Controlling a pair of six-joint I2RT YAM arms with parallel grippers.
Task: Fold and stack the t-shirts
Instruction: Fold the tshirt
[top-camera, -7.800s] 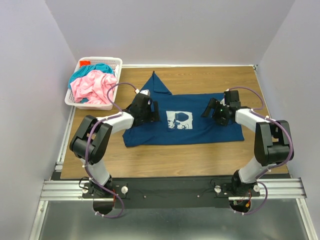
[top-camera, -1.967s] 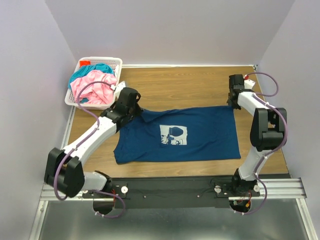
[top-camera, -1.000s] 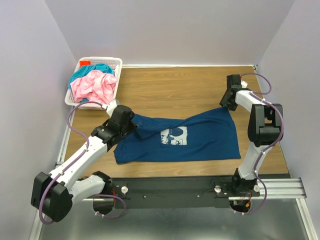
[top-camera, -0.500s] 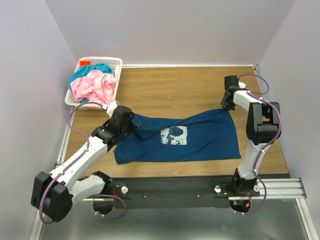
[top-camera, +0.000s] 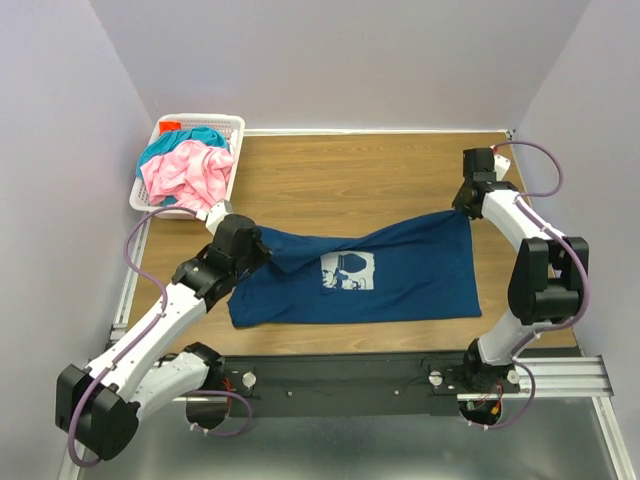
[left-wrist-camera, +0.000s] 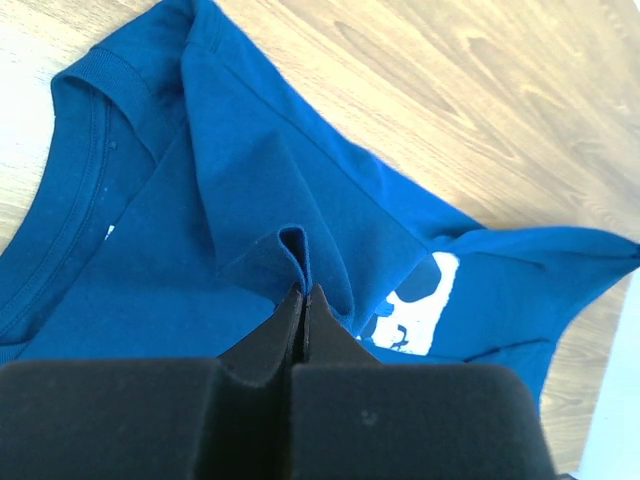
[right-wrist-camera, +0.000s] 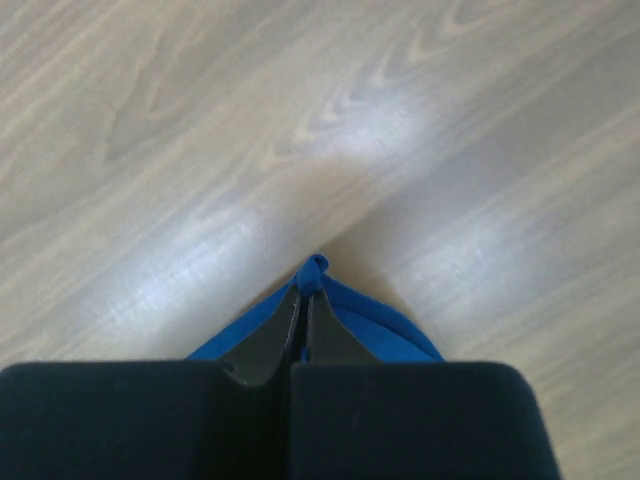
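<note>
A dark blue t-shirt (top-camera: 400, 275) with a white cartoon print (top-camera: 348, 271) lies across the table's middle. My left gripper (top-camera: 262, 247) is shut on a pinch of its cloth near the collar, seen as a small fold (left-wrist-camera: 290, 245) at the fingertips of the left gripper (left-wrist-camera: 304, 292). My right gripper (top-camera: 462, 203) is shut on the shirt's far right corner (right-wrist-camera: 317, 268), and in its wrist view the right gripper (right-wrist-camera: 303, 293) holds that corner above the wood. A pink t-shirt (top-camera: 188, 175) and a teal t-shirt (top-camera: 196, 137) sit bundled in the basket.
A white lattice basket (top-camera: 226, 126) stands at the table's back left corner. Bare wood (top-camera: 350, 175) stretches behind the shirt. Purple walls close in on the left, back and right sides.
The right gripper closed on the shirt's far right corner and has drawn it slightly right and back. The left arm's elbow has swung; its gripper has closed on the cloth.
</note>
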